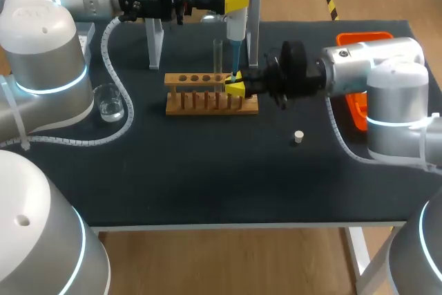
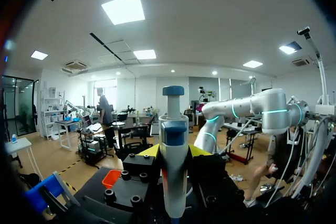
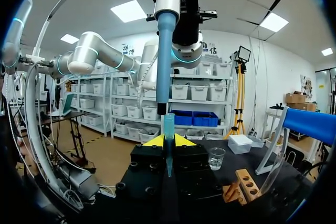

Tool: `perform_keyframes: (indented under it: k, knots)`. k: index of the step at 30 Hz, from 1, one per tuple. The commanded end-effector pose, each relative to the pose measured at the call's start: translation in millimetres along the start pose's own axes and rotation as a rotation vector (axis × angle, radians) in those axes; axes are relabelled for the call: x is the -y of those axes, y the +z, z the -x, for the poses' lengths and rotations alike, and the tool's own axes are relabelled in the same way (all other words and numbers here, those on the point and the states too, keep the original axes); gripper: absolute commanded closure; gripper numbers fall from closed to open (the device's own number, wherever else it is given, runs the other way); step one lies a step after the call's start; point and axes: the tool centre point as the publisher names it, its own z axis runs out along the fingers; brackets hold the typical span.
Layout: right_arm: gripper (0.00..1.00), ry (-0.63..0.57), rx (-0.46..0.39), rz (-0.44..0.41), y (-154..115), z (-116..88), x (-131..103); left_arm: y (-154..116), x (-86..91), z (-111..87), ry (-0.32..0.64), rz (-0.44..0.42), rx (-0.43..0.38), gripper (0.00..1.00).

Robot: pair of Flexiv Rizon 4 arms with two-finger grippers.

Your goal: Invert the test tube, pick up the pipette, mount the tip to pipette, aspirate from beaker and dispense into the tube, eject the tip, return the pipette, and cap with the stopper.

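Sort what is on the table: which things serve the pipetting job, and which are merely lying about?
For the job: pipette, tip, test tube, beaker, stopper, wooden rack, pipette stand.
Lying about: orange tray, white box.

Upright pipette stands directly over blue tip.

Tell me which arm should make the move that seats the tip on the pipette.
Left, probably. The left gripper is shut on the pipette, whose shaft stands directly over the blue pipette tip held upright in the right gripper; a straight push down should seat it.
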Motion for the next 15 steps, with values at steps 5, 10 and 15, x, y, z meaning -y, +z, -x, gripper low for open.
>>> perform_keyframes:
  k: [5,10,15]
  knots:
    - [1.00,-0.007,-0.003,-0.006,1.3,-1.9,-2.8,-0.9,-0.1,0.0,0.001,0.000,-0.002,1.00]
    - [1.00,-0.010,-0.002,-0.011,0.1,-3.9,-1.8,-0.9,-0.1,0.0,0.001,0.000,-0.002,1.00]
    - [1.00,-0.014,0.000,-0.011,-1.6,-4.8,-2.1,-0.9,-0.1,0.0,0.001,0.000,-0.002,1.00]
